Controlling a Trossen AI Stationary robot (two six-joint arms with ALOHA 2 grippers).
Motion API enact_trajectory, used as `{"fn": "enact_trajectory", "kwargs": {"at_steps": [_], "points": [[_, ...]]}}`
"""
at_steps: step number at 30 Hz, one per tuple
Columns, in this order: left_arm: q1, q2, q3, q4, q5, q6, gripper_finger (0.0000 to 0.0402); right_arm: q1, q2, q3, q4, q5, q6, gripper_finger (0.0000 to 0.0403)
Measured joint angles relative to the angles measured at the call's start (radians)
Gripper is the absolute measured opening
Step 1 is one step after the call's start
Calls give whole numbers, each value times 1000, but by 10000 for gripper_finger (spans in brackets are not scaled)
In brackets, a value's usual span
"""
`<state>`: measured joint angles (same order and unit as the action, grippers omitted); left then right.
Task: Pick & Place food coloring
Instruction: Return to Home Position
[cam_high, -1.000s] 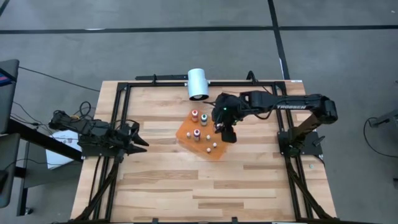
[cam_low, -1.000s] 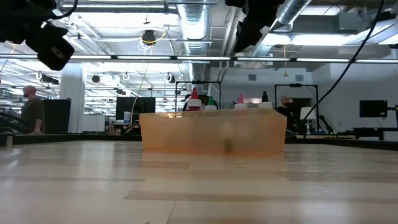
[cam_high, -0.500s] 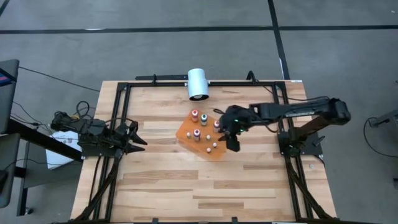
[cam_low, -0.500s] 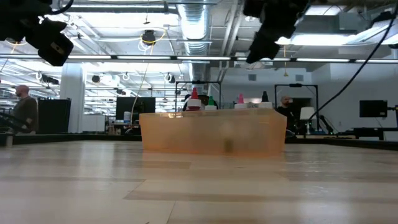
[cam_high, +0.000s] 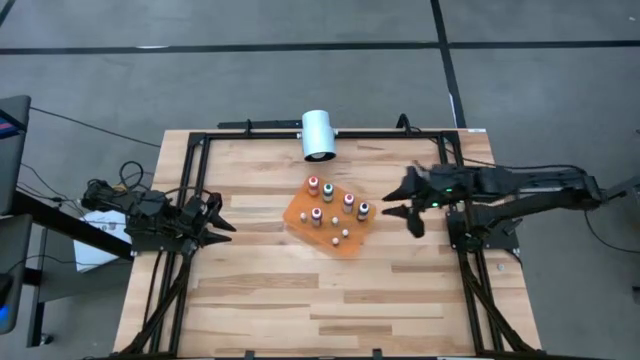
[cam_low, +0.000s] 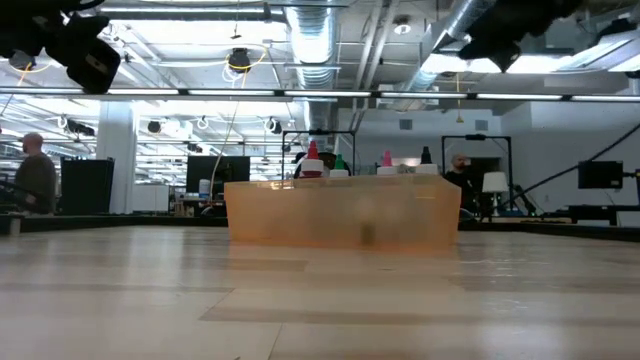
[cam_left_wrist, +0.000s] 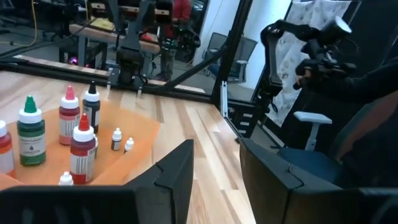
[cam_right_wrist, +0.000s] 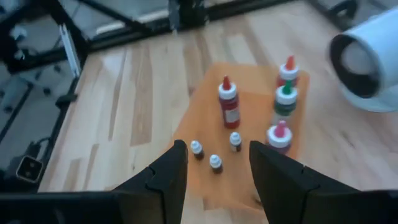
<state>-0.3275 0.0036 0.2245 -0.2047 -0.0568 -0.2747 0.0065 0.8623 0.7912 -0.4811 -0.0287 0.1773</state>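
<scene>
The food coloring bottles (cam_high: 330, 205) stand upright on an orange sheet (cam_high: 300, 215) at the table's middle. Red, green, pink and dark tops show; several tinier bottles (cam_right_wrist: 215, 163) stand at the sheet's near side. My right gripper (cam_high: 388, 202) hangs open above the table, just right of the sheet, tilted down toward the bottles, with nothing between its fingers (cam_right_wrist: 168, 171). At the table's left edge my left gripper (cam_high: 228, 220) waits level and open, pointing at the sheet, which its wrist view shows with the bottles (cam_left_wrist: 82, 149) on it.
A large white cylinder (cam_high: 318, 135) lies on its side at the table's far edge, behind the sheet. A black frame (cam_high: 190, 180) runs round the tabletop. Bare wood lies in front of the sheet toward the near edge. A person (cam_low: 35, 180) stands in the room beyond.
My right gripper has drawn back from over the sheet's right part toward the table's right edge, staying open. A dark-topped bottle that it covered in the high view now shows standing on the sheet. The bottles have kept their places.
</scene>
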Motion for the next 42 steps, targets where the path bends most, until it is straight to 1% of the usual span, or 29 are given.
{"fn": "enact_trajectory", "kwargs": {"at_steps": [3, 8, 13, 21, 22, 24, 27, 29, 31, 36, 39, 42], "points": [[0, 0, 0, 1, 0, 1, 122, 5, -120, -59, -3, 37, 24, 162], [0, 0, 0, 22, 1, 13, 122, 8, -306, -158, 12, 54, 70, 160], [0, 0, 0, 43, 1, 35, 122, 7, -526, -254, 54, 61, 84, 160], [0, 0, 0, 48, 1, 48, 122, 7, -859, -365, 56, 56, 86, 160], [0, 0, 0, 48, 1, 53, 122, 7, -859, -375, 66, 52, 86, 160], [0, 0, 0, 49, 2, 60, 122, 9, -858, -385, 25, 31, 86, 160], [0, 0, 0, 63, 1, 75, 122, 13, -826, -400, 68, 26, 101, 161], [0, 0, 0, 79, 8, 96, 122, 15, -825, -435, 16, 28, 112, 162], [0, 0, 0, 88, 7, 111, 122, 13, -825, -452, 83, 28, 114, 162], [0, 1, -1, 83, -13, 141, 122, 13, -823, -488, 106, 29, 130, 160], [0, 2, -33, 111, -46, 170, 122, 13, -825, -489, 112, 29, 129, 161], [1, 2, -101, 186, -59, 172, 122, 13, -826, -489, 112, 30, 130, 162]]}}
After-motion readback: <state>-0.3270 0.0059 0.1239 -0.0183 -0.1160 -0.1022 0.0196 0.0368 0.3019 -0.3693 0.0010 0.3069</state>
